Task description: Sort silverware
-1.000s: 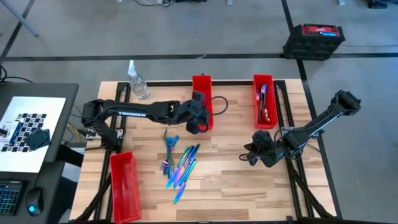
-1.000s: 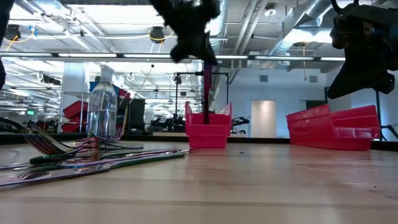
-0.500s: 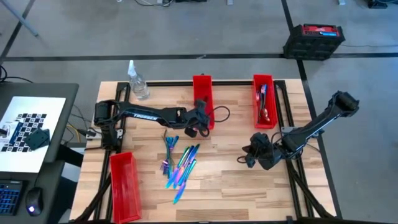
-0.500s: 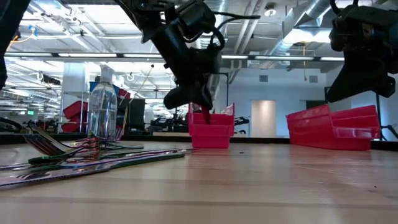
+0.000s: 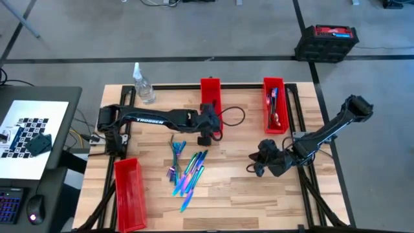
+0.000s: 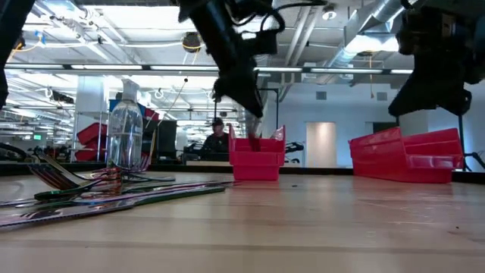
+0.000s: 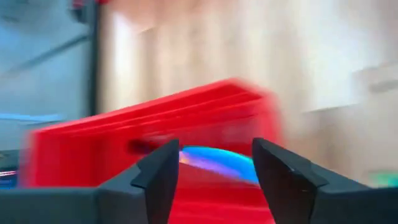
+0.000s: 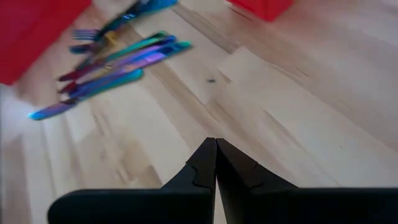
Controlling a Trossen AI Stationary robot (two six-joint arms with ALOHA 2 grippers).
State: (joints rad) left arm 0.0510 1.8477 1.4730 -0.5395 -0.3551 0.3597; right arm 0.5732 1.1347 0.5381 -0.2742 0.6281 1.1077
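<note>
My left gripper, fingers apart, hung over the middle red bin; my right gripper waited closed beside the silverware.

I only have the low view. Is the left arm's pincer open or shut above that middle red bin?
Observer: Open. The left wrist view shows the left pincer with its fingers spread, and a blue iridescent piece lying in the middle red bin beyond them.
Operator: And the right pincer?
Observer: Shut. In the right wrist view the right pincer has its fingers together over bare wood, holding nothing.
Operator: Does the right red bin hold anything?
Observer: Yes. From above, the right red bin already has a few sorted pieces in it.
</note>
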